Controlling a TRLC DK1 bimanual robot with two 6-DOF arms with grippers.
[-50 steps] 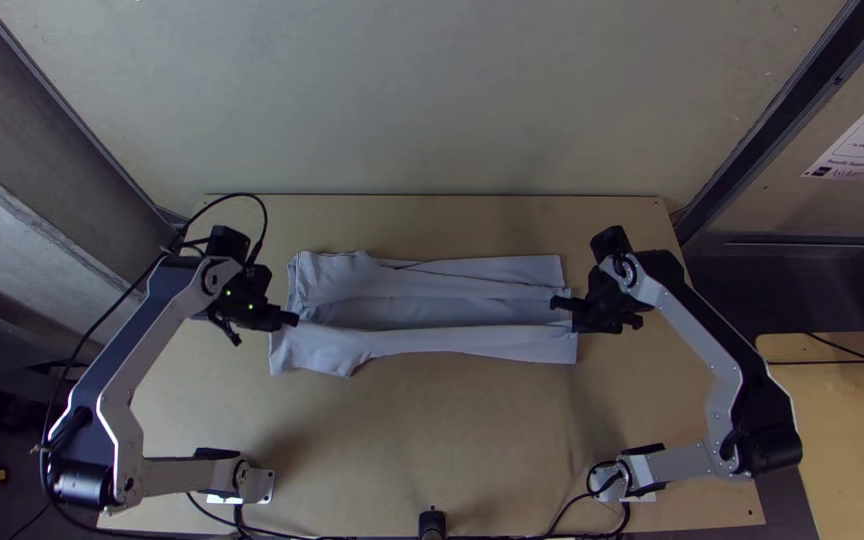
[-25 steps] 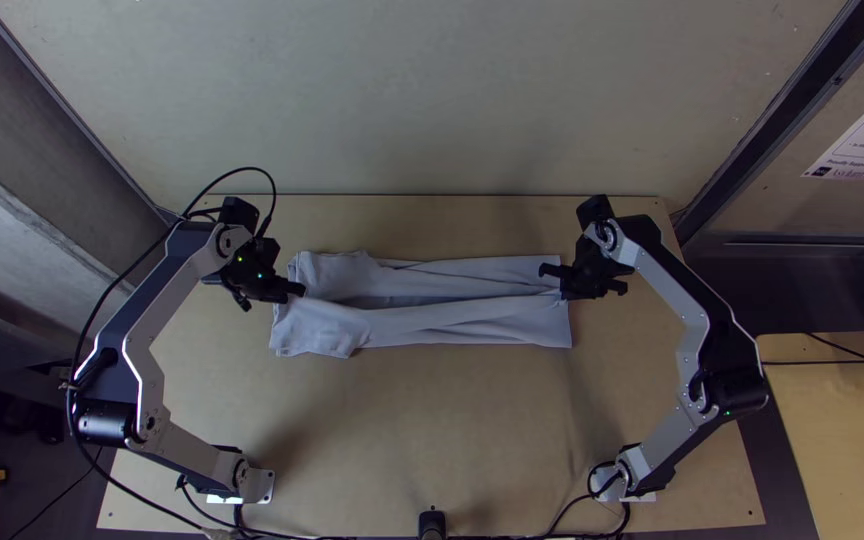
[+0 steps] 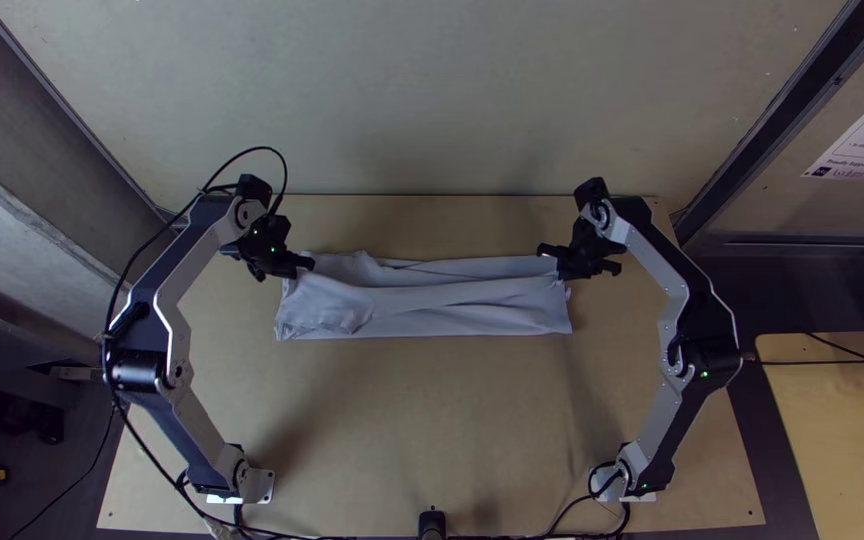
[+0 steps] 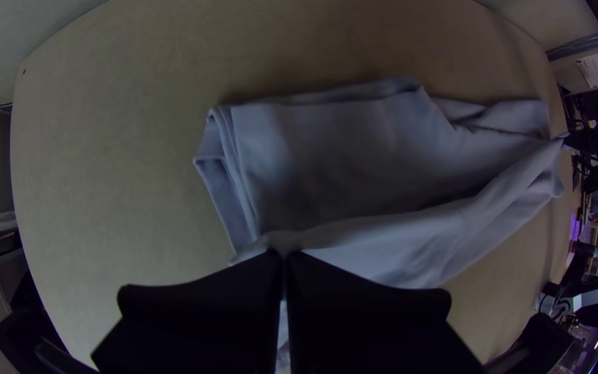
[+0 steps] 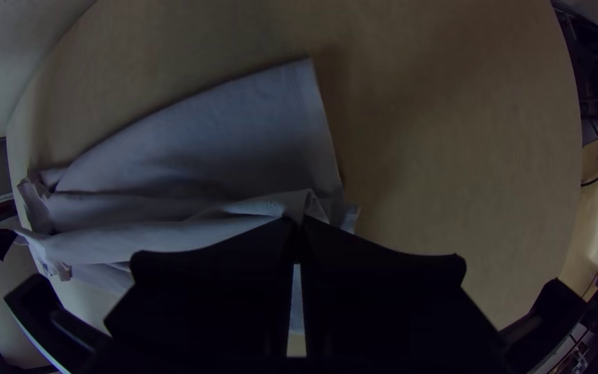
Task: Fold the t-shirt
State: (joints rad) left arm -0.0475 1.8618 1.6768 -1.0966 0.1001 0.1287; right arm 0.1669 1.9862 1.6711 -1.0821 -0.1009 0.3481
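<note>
In the top view, counting two grippers and one t-shirt (image 3: 452,312), folded into a long, creased strip on one wooden table (image 3: 402,420); gripping it near one end with the left gripper (image 3: 309,263), near the other with the right gripper (image 3: 544,249). In the left wrist view, pinching raised cloth between two closed fingers (image 4: 202,305). In the right wrist view, pinching a raised fold likewise between two closed fingers (image 5: 202,291).
</note>
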